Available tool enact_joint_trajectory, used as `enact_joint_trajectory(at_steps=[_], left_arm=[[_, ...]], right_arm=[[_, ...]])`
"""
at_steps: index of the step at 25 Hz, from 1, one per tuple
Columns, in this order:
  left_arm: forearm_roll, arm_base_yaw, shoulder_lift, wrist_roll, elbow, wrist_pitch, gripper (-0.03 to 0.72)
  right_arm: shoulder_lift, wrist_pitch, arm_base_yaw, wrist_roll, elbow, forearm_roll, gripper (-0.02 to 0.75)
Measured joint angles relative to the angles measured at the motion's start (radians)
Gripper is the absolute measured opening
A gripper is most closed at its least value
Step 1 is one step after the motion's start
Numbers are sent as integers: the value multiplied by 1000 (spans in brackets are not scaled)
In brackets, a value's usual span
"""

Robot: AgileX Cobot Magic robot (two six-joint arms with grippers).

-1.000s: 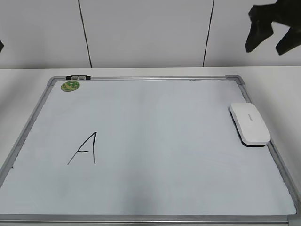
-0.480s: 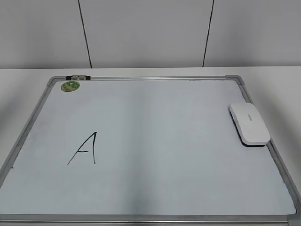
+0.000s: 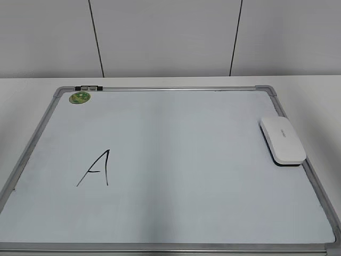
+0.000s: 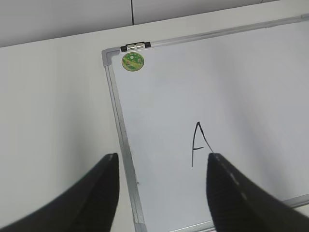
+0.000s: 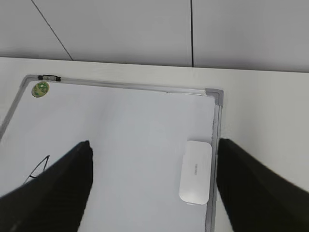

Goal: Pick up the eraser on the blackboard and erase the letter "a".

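Observation:
The white eraser (image 3: 283, 141) lies flat at the right edge of the blackboard (image 3: 186, 133), a white board with a grey frame. No small cursive "a" shows on it. The only mark is an angular capital "A" (image 3: 96, 169) at the lower left. My left gripper (image 4: 162, 155) is open and empty, high above the board's left frame, with the capital "A" (image 4: 198, 144) by its right finger. My right gripper (image 5: 154, 142) is open and empty, high above the board, with the eraser (image 5: 195, 172) between its fingers near the right one. Neither gripper shows in the exterior view.
A small green round magnet (image 3: 80, 97) sits at the board's top left corner, beside a black-and-silver clip (image 3: 88, 87) on the frame. The board lies on a white table (image 3: 314, 96) in front of a panelled white wall.
One second ago my right gripper showed at the top right of the exterior view; it has left that view. The eraser and board have not moved.

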Motion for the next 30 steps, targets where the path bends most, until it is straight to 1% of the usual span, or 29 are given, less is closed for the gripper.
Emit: enact_joint_trajectory(at_steps=[4, 8, 11, 17, 21, 23, 26, 30], left_arm=[[19, 0, -149, -2, 103, 4, 421], [20, 0, -296, -4, 231, 7, 410], [20, 0, -397, -4, 344, 8, 409], [20, 0, -574, -7, 576, 6, 409], [20, -1, -659, -22, 727, -13, 409], [20, -1, -695, -24, 792, -20, 409], [20, -1, -725, -27, 859, -42, 409], [29, -1, -736, -30, 879, -73, 409]], right_arm=[[-80, 0, 0, 7, 52, 26, 593], [-189, 1, 0, 11, 193, 40, 592], [-285, 1, 0, 13, 339, 22, 593], [-494, 1, 0, 13, 688, -27, 593], [-631, -8, 0, 13, 879, -54, 591], [-694, -31, 0, 8, 949, -74, 589], [-782, -61, 0, -13, 1037, -84, 589], [-866, -80, 0, -21, 1144, -100, 588]])
